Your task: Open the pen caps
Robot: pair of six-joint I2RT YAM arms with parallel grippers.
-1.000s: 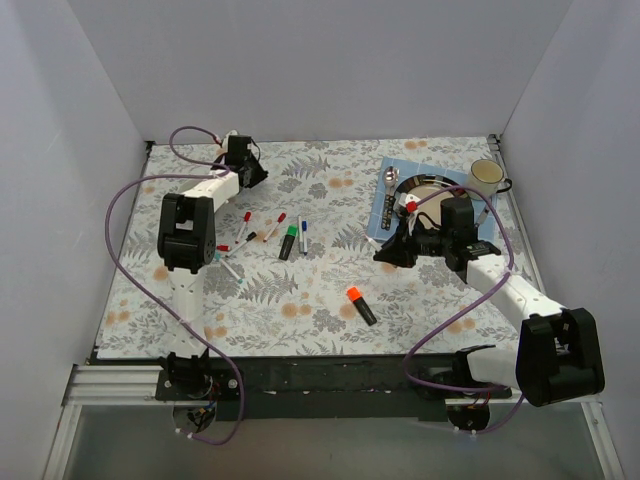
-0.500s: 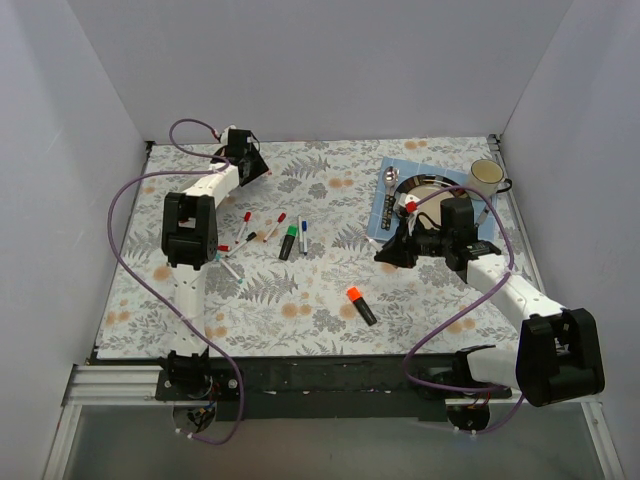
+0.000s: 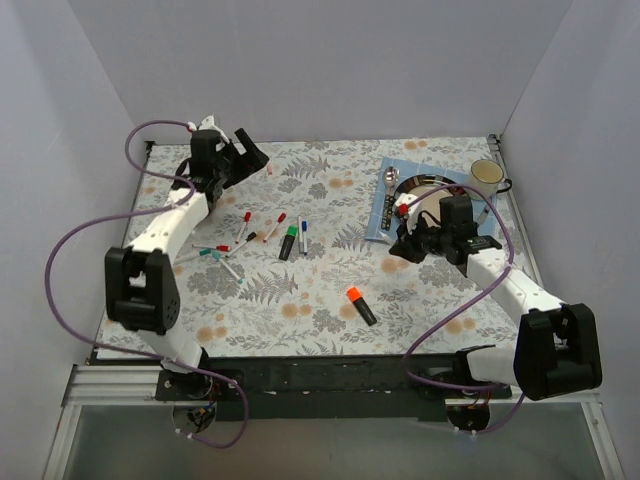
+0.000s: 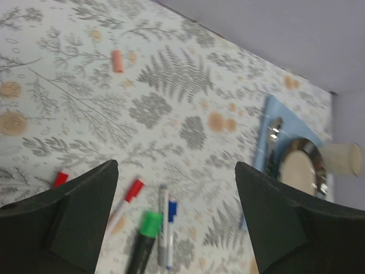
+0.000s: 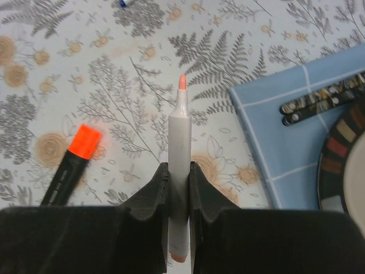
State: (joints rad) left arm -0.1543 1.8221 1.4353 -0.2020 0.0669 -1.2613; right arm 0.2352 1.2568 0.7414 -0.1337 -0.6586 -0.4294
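My left gripper [image 3: 246, 156] [image 4: 175, 166] hovers open over the far left of the table with nothing between its fingers. A small orange pen cap [image 4: 117, 61] [image 3: 268, 170] lies loose on the cloth beyond it. Below it lie several pens: two red-capped ones [image 4: 134, 188], a green-capped black marker [image 4: 151, 224] [image 3: 289, 241] and a blue-capped pen [image 4: 171, 210]. My right gripper [image 5: 178, 168] [image 3: 408, 243] is shut on a white-barrelled pen [image 5: 181, 137] whose orange tip is bare. A black marker with an orange cap [image 5: 80, 151] [image 3: 360, 305] lies nearer the front.
At the back right a blue cloth [image 5: 285, 142] [image 3: 380, 215] carries a plate [image 3: 430, 183], a spoon [image 3: 389, 180] and a patterned knife handle [image 5: 325, 100]. A cream mug [image 3: 486, 177] stands at the far right edge. Walls close in on three sides.
The left gripper has gone from shut to open, and its arm has swung out leftward and risen. The orange cap now lies loose on the table. The right gripper shifted slightly right with its pen.
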